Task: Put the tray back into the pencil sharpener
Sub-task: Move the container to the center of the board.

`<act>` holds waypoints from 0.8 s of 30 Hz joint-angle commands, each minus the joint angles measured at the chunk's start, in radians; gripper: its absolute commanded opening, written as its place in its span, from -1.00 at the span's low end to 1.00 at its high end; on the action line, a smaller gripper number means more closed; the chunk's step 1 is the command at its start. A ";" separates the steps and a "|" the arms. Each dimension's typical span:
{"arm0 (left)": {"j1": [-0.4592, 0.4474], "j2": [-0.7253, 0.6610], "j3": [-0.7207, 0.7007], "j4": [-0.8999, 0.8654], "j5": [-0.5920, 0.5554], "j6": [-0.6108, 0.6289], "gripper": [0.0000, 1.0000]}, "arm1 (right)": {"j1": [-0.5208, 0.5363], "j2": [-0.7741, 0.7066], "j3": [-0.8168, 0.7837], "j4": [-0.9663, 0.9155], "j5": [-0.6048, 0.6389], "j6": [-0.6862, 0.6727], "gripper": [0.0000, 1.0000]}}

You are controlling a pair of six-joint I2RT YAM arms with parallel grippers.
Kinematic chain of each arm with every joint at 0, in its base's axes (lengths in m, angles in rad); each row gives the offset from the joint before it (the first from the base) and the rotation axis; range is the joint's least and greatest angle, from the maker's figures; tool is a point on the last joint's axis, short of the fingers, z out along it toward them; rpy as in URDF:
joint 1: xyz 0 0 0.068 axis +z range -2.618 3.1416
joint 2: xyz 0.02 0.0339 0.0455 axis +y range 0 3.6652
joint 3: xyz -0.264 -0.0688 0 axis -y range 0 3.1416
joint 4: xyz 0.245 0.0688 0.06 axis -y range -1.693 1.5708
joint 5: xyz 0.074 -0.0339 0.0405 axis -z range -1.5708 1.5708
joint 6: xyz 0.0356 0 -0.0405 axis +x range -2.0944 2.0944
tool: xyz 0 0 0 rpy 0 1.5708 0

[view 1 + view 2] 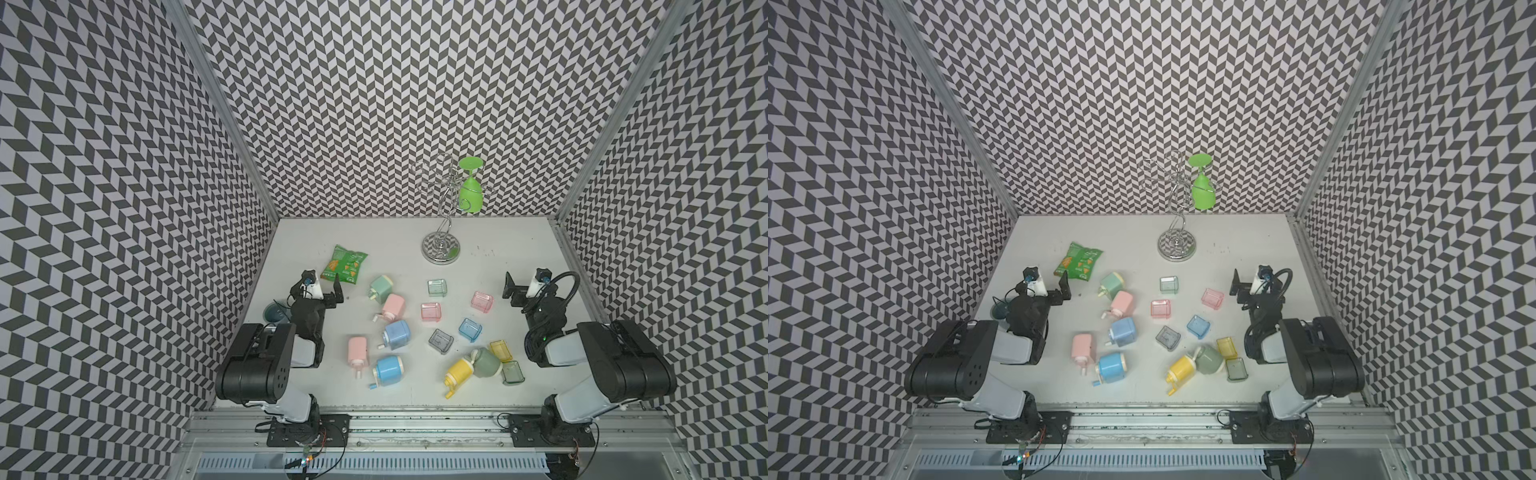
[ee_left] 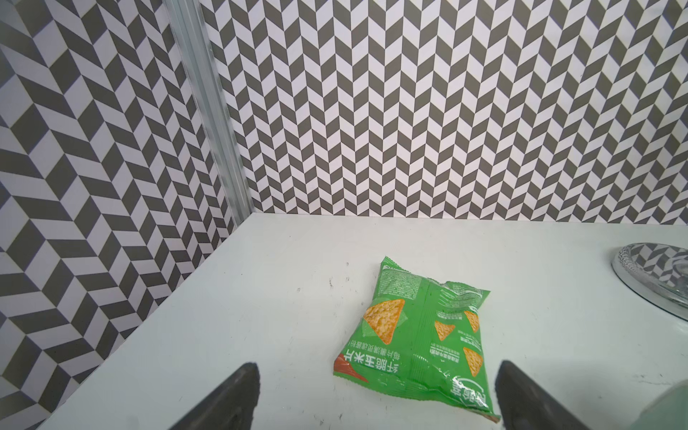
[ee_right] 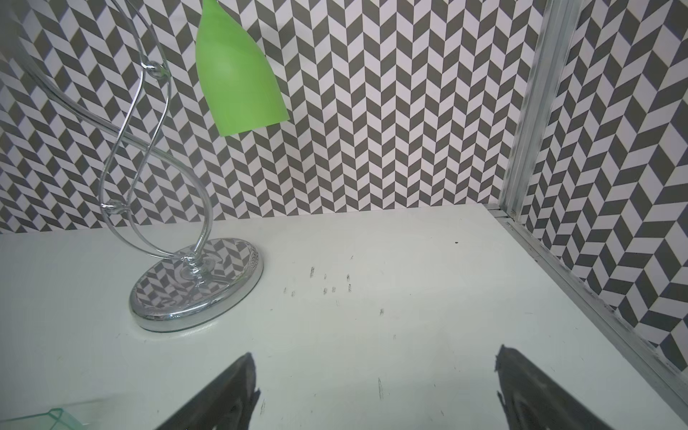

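Both top views: left hand (image 1: pixel 322 291) and right hand (image 1: pixel 524 286) spread, empty; trays (image 1: pixel 431 311) loose centre-right on worktop (image 1: pixel 374 237), sharpeners (image 1: pixel 392 306) tipped centre-left; risks: wrong-colour pairing, unbraced sharpener skidding under insertion push.

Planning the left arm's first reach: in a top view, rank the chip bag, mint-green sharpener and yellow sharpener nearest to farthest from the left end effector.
1. Chip bag, just ahead of the left end effector.
2. Mint-green sharpener, to its right, mid-table.
3. Yellow sharpener, near the front edge, right side.
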 commanded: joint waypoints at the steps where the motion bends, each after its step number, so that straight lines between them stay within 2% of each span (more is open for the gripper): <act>1: 0.005 -0.005 0.013 0.001 0.012 0.004 1.00 | 0.000 -0.005 -0.005 0.079 0.005 0.000 1.00; 17: 0.006 -0.004 0.015 -0.002 0.013 0.004 1.00 | -0.001 -0.017 0.006 0.037 0.001 0.002 1.00; 18: 0.007 -0.006 0.013 -0.001 0.013 0.003 1.00 | -0.001 -0.026 0.007 0.023 0.003 0.004 0.92; 21: 0.007 -0.030 -0.014 0.041 0.018 0.008 0.99 | 0.000 -0.082 -0.070 0.102 -0.017 -0.011 0.82; 24: 0.004 -0.123 -0.044 0.010 0.023 0.009 0.99 | 0.002 -0.209 -0.089 0.014 -0.014 -0.008 0.79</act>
